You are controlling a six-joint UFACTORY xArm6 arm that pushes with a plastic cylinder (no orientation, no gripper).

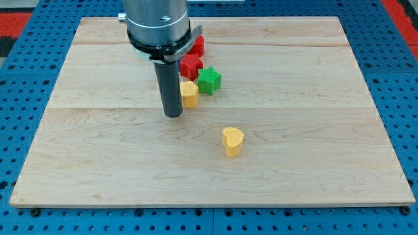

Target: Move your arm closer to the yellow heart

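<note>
Hiding part of yellow block (190, 93), my tip (173, 115) w/ yellow heart (232, 141) apart.

Pale wooden surface (313, 163) lay on a blue perforated base (19, 222). Red perforated panels (16, 19) showed at the view's top corners. Light was even.

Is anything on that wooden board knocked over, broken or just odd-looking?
Nothing stands out. The yellow heart sits alone, apart from the cluster of a second yellow block, a green block and two red blocks. My tip rests beside that second yellow block, up and to the view's left of the heart.
</note>
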